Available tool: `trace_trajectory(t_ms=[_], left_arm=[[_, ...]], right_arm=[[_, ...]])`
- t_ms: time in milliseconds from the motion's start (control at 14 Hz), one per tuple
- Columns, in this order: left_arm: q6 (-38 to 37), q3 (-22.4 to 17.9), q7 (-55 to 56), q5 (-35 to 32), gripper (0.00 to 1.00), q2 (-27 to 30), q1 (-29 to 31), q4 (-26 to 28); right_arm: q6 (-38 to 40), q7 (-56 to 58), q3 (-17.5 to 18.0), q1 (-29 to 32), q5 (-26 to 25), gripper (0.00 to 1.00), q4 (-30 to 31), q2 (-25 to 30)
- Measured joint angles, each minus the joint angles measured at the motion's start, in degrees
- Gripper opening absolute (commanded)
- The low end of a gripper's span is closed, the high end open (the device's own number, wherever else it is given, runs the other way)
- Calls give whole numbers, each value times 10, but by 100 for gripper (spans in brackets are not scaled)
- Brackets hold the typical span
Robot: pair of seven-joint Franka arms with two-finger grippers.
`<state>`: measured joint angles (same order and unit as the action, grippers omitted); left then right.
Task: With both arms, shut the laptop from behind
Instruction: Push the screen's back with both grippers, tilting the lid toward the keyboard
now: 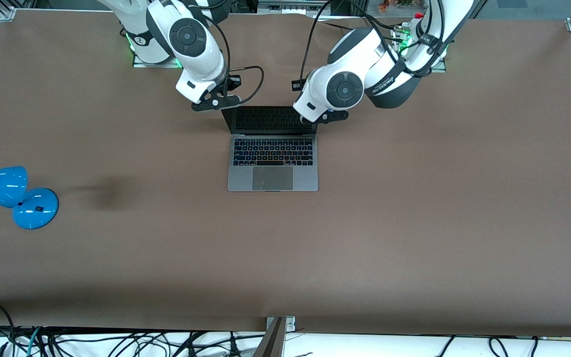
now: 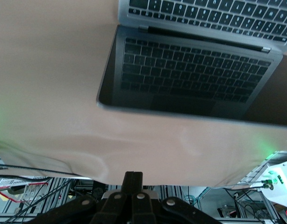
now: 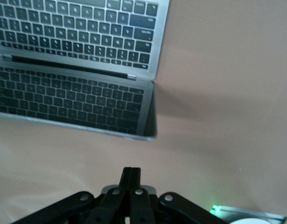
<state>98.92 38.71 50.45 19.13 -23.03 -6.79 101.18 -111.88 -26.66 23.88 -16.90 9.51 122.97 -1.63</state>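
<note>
Over laptop (image 1: 272, 157) lid's top corners — left gripper (image 2: 132, 184) and right gripper (image 3: 131, 179) poised, fingers pressed together, grasping nothing.

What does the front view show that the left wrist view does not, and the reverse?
Only the front view shows the blue lamp toward the right arm's end of the table, the laptop's trackpad, and both arms above the screen's top corners, the right claw at one, the left claw at the other. Only the left wrist view shows the left claw's shut fingers from close up, and the keys mirrored in the dark screen. Both show the open laptop on the brown table.
</note>
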Motion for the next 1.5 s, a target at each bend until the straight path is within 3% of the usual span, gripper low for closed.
trace_trajectory(t_ms=[643,1500], left_arm=[[79,-5,0,-51,0,-47,0,-1],[85,-26,1,-86,0,-106,1,-76]], right_arm=[[-37,0,1,-6,-61,0,-55,-69],[-116,1,-15,4,-106,0,-87,-130]])
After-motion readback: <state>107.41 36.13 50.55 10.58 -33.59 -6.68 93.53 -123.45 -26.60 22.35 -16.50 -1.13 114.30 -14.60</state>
